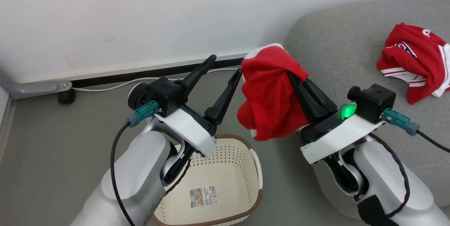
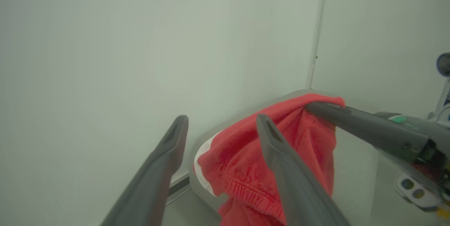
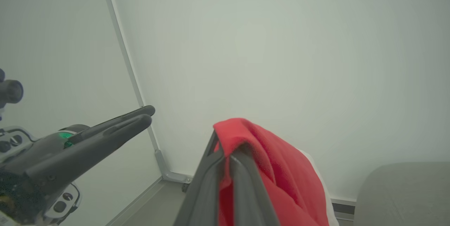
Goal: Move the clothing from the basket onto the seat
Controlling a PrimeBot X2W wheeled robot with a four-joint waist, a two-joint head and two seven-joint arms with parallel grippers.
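One paper label (image 1: 203, 197) lies flat on the bottom of the cream perforated laundry basket (image 1: 236, 164), which stands on the grey floor (image 1: 52, 148) between the robot's two arms. The left forearm (image 1: 137, 169) covers the basket's left side, and the picture's lower edge cuts off its near rim.

Above and to the right of the basket, a red garment with white trim (image 1: 270, 103) hangs bunched in the air. The right gripper (image 3: 227, 154) is closed tight on it. From the head camera the fingertips are buried in fabric; from the right wrist the two dark fingers press together with red cloth draped over them.

The left gripper (image 1: 226, 65) is spread wide and grips nothing. It sits just left of the hanging garment, one fingertip at the cloth's edge; whether it touches cannot be told.

A second red garment with white stripes (image 1: 415, 62) lies crumpled on the grey sofa (image 1: 337, 43), well apart from both grippers. Its right side meets the picture's edge, and its markings are too small to read.
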